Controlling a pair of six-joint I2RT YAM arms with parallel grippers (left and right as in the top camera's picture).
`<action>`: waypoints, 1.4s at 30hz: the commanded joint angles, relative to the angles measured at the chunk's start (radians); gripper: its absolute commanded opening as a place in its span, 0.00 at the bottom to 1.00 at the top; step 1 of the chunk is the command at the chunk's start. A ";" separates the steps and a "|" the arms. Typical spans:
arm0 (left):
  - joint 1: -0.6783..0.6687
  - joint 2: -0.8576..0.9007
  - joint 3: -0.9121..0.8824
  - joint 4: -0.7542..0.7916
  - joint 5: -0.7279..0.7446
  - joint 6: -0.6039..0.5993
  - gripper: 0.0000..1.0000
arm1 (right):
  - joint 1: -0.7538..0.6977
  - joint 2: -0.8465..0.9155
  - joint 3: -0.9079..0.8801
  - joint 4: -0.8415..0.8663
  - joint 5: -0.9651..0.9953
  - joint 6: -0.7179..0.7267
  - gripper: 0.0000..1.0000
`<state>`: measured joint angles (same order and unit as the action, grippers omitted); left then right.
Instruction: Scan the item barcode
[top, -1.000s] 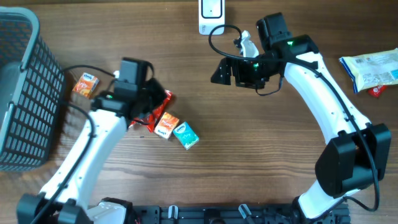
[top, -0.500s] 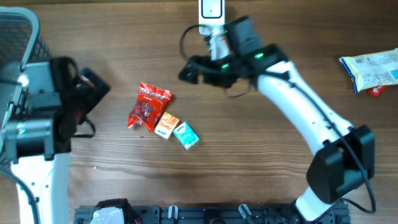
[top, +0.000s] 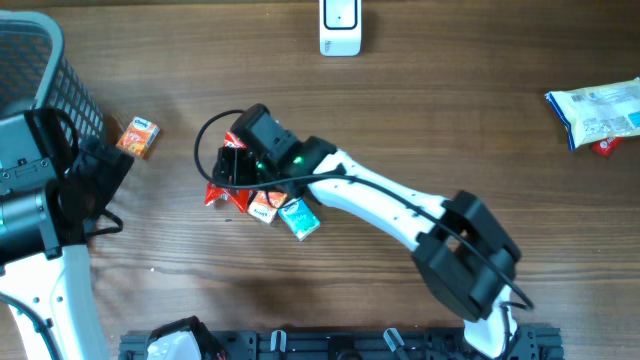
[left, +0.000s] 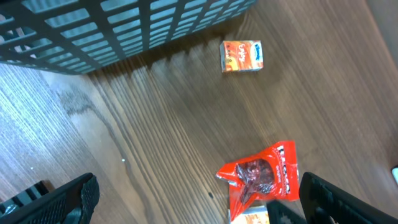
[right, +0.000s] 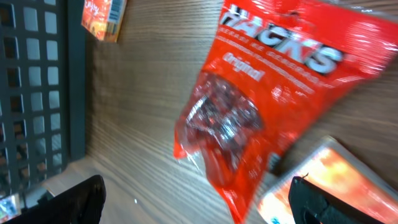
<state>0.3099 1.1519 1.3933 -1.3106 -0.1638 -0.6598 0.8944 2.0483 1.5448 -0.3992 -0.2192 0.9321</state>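
Note:
The red Hacks candy bag (top: 222, 186) lies flat on the wooden table, its printed front up; no barcode shows. My right gripper (top: 229, 170) hovers open right over it, and in the right wrist view the bag (right: 261, 106) fills the frame, its lower end between the spread fingertips (right: 68, 202) of the gripper (right: 196, 205). My left gripper (top: 105, 172) is open and empty by the basket; its wrist view shows the bag (left: 261, 177) just inside its right finger, gripper (left: 199, 205). The white scanner (top: 340, 25) stands at the far edge.
An orange box (top: 265, 203) lies against the bag, and a teal box (top: 300, 218) against that orange box. A small orange carton (top: 138, 137) sits beside the dark mesh basket (top: 40, 60) at the left. A pale snack pack (top: 598, 112) lies far right.
My left gripper let go of the red bag and pulled back left toward the basket. My right arm swung from the scanner down across the table to above the bag.

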 joint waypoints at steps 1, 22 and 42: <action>0.007 -0.008 0.001 -0.008 -0.010 -0.010 1.00 | 0.005 0.038 0.002 0.051 0.035 0.036 0.94; 0.007 -0.007 0.000 -0.030 -0.010 -0.010 1.00 | -0.022 0.138 0.002 0.030 0.187 0.037 0.94; 0.007 -0.007 0.000 -0.034 -0.010 -0.010 1.00 | -0.056 0.202 0.002 0.064 0.026 -0.008 0.97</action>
<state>0.3099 1.1519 1.3933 -1.3434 -0.1638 -0.6598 0.8299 2.1895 1.5452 -0.3206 -0.1658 0.9375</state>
